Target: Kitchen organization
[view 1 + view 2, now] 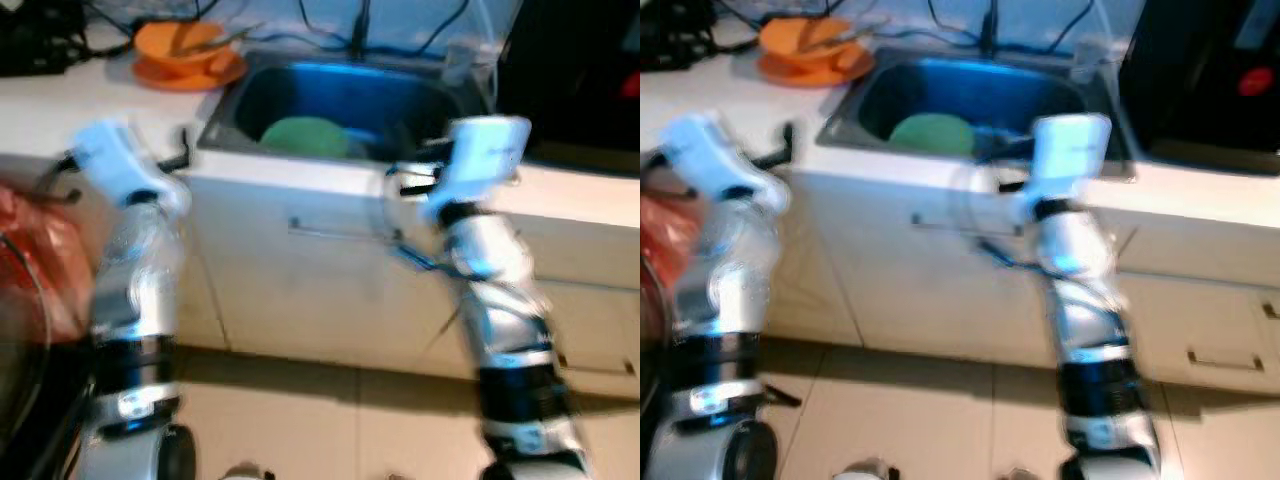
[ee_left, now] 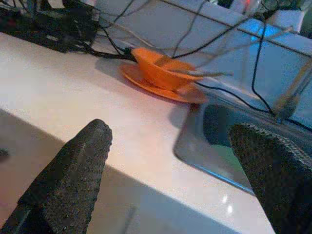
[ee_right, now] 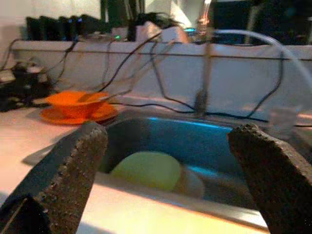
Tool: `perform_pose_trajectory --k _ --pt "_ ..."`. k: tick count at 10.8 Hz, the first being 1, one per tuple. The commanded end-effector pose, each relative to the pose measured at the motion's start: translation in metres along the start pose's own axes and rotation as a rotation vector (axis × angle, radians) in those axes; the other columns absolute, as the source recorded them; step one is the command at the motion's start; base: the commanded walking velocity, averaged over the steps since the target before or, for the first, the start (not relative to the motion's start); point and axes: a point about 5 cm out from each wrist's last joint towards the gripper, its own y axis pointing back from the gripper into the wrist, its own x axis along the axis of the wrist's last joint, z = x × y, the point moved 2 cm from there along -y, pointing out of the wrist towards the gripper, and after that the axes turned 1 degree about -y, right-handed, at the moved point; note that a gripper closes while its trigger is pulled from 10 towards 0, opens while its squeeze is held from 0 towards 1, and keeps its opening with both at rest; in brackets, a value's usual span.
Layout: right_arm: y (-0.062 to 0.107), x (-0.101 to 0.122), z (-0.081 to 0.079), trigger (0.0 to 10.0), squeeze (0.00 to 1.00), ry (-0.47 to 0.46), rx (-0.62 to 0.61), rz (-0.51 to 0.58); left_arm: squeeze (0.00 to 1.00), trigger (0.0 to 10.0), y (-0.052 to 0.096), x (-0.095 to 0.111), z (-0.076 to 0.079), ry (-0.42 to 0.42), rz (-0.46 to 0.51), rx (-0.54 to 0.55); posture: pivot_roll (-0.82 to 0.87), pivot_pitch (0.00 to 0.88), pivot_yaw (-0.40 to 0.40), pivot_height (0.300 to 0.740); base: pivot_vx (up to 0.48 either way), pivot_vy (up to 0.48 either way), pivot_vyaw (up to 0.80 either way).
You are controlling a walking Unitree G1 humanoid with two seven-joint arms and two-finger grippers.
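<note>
Sink [image 1: 420, 100] holds green plate [image 1: 305, 135] | right claw [image 3: 170, 161] wide, empty, above rim | left claw [image 2: 170, 161] wide, over table [image 2: 73, 102] | advice: lower slowly, clear rim first

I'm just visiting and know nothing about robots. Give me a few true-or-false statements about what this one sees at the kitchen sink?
1. A green object lies in the sink. True.
2. The orange bowl sits inside the sink. False: it stands on an orange plate on the counter, beside the sink.
3. The right gripper is open. True.
4. The left gripper grips the bowl. False: it is open, holding nothing.
</note>
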Motion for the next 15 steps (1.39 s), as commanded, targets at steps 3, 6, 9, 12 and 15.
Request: perform_pose_trajectory --k 3,6,9,12,15 --pt "0.0 0.004 0.011 10.0 0.0 0.017 -0.034 0.016 0.0 10.0 0.001 0.0 0.016 0.001 0.01 -0.051 -0.03 0.076 -0.055 0.74 0.0 0.0 0.0" --pt "0.0 0.004 0.011 10.0 0.0 0.02 -0.034 0.017 0.0 10.0 0.002 0.008 0.017 -0.006 0.05 -0.067 -0.03 0.075 -0.054 0.74 0.0 0.0 0.0" --pt "0.0 0.004 0.011 10.0 0.0 0.023 -0.034 0.021 0.0 10.0 0.002 0.012 0.021 -0.02 0.072 -0.083 -0.03 0.075 -0.053 0.74 0.335 0.0 0.0" --pt "-0.001 0.007 0.012 10.0 0.0 0.033 -0.031 0.03 0.0 10.0 0.002 0.02 0.026 -0.033 0.101 -0.092 -0.03 0.073 -0.054 0.74 0.472 0.0 0.0" --pt "-0.002 0.009 0.014 10.0 0.0 0.041 -0.029 0.036 0.0 10.0 0.003 0.024 0.028 -0.044 0.123 -0.097 -0.03 0.072 -0.055 0.74 0.472 0.0 0.0"
